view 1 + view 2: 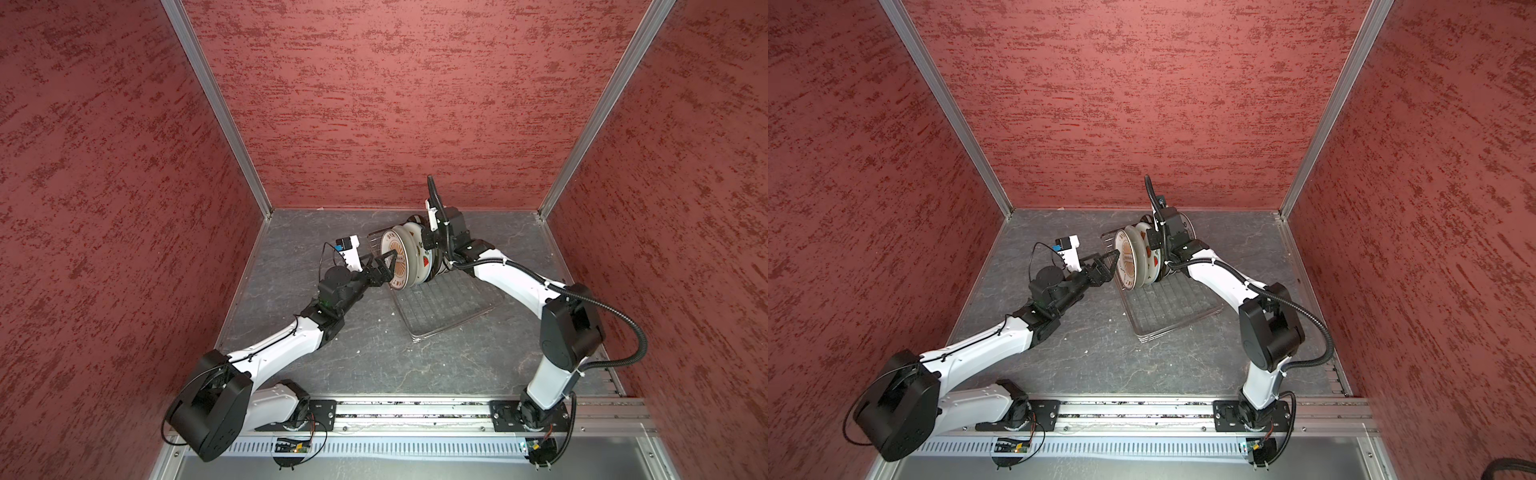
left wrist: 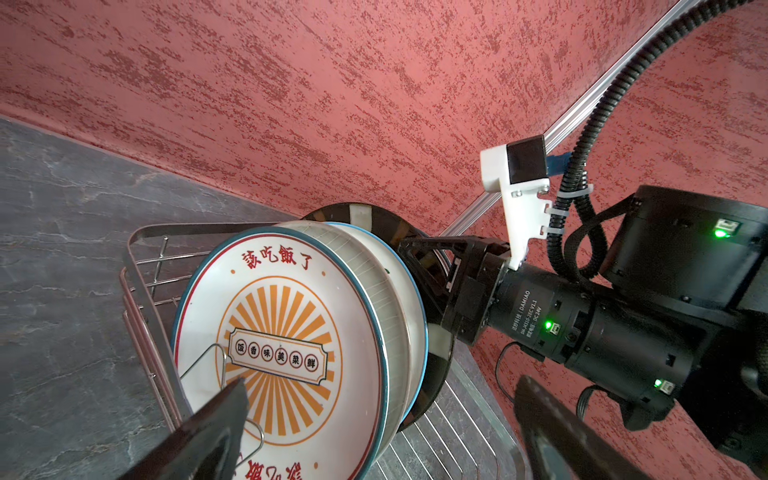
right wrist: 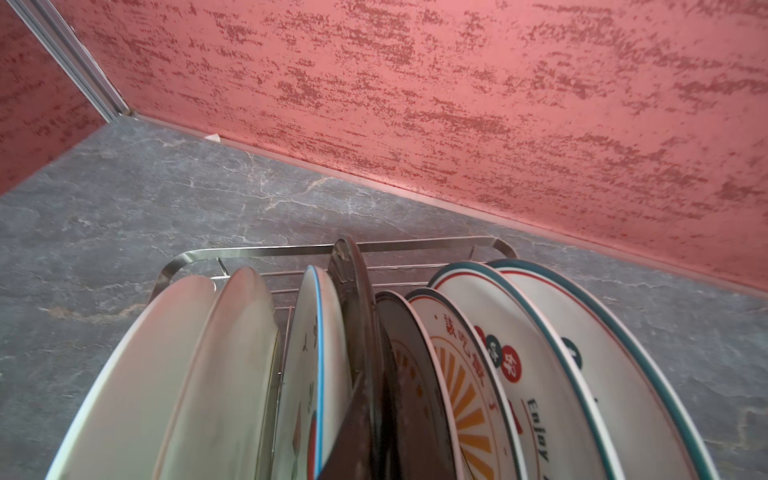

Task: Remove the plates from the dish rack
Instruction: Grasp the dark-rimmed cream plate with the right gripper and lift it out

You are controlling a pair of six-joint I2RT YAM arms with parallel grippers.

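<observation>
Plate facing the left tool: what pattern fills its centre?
Orange sunburst; plate shows best in left wrist view.

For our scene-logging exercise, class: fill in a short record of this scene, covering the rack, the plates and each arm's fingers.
Dish rack: silver wire, on the grey table; near end holds no plates.
Plates: standing on edge, packed at the far end.
Left fingers: open, by the sunburst plate.
Right fingers: shut on the dark-rimmed plate at its rim.

The plates (image 1: 409, 257) stand on edge, packed close in the upper end of the dish rack (image 1: 444, 309), a flat silver wire tray right of centre. The front plate (image 2: 282, 340) shows an orange sunburst; a dark plate (image 3: 351, 299) rises above its neighbours.
</observation>
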